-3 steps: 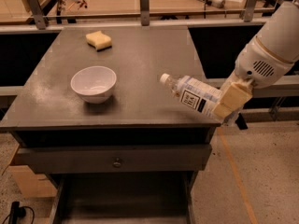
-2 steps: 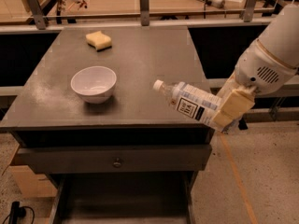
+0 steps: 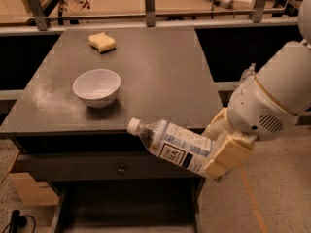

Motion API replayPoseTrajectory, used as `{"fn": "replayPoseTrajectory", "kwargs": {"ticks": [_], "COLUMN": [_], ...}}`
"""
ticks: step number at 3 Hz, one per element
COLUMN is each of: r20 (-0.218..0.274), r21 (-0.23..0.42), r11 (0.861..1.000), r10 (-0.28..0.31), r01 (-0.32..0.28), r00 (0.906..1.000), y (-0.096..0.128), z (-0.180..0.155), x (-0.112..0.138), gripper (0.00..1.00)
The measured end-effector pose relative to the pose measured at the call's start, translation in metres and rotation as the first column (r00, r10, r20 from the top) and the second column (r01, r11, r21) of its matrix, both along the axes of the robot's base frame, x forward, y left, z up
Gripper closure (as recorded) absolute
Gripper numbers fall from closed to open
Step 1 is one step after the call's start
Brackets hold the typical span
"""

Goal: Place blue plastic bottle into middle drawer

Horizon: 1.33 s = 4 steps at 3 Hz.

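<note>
The blue plastic bottle (image 3: pixel 171 144) is clear with a white cap and a pale label with a dark text panel. It hangs nearly level in front of the cabinet's front edge, cap pointing left. My gripper (image 3: pixel 218 158) is shut on the bottle's base end, at the cabinet's right front corner. The middle drawer (image 3: pixel 127 205) is pulled out below, a dark grey box with low side walls; the bottle is above it. A grey drawer front with a small round knob (image 3: pixel 120 169) sits just under the countertop, behind the bottle.
A white bowl (image 3: pixel 96 87) stands on the grey countertop (image 3: pixel 160 67) at left. A yellow sponge (image 3: pixel 102 41) lies at the back. A cardboard box (image 3: pixel 30 188) is on the floor at left. Railings and a workbench run behind.
My gripper has carried the bottle down and to the left, from above the countertop's right edge to in front of the cabinet, above the open drawer.
</note>
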<state>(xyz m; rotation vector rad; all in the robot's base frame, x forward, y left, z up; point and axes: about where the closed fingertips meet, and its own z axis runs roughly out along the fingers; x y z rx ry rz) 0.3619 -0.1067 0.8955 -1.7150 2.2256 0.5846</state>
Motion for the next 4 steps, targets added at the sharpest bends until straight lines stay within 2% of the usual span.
{"fn": "replayPoseTrajectory", "kwargs": {"ticks": [1,2,3,4], "r20": [0.030,0.065,0.067,0.062], "r21": [-0.041,-0.089,-0.089,-0.114], "r11": [0.999,0.996,0.996,0.993], "r10": [0.025,0.030,0.029,0.018], "r01": [-0.024,-0.024,-0.023,-0.011], "r00": [0.9993,0.9974,0.9974,0.9979], "y": [0.037,0.088,0.088,0.099], "z": [-0.031,-0.106,-0.105,-0.135], "x": [-0.026,-0.040,-0.040,-0.035], "gripper": [1.00,1.00,1.00,1.00]}}
